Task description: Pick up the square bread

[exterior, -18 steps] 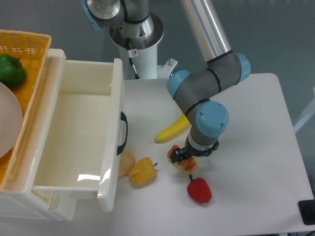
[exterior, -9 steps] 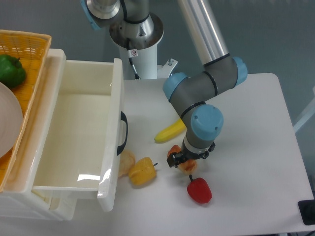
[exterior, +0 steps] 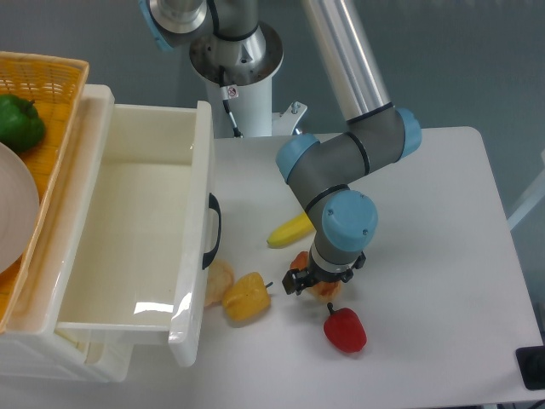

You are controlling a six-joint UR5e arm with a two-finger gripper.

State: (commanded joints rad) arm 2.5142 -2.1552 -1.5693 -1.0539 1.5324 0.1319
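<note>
The square bread (exterior: 301, 262) is an orange-brown block on the white table, mostly hidden under the wrist of my arm. My gripper (exterior: 312, 285) points down over it, dark fingers (exterior: 292, 282) on either side of the bread. Only an orange edge left of the wrist and a pale patch below it show. Whether the fingers press on the bread is hidden by the wrist.
A banana (exterior: 289, 231) lies just above the gripper, and a red pepper (exterior: 345, 331) sits close below it. A yellow pepper (exterior: 245, 296) and a round bun (exterior: 219, 281) rest beside the white drawer (exterior: 197, 256). A basket (exterior: 51, 77) with a green pepper (exterior: 19, 123) stands far left.
The arm has swung left and slightly toward the front edge, carrying the gripper along over the bread. The bread seems to have stayed where it was.
</note>
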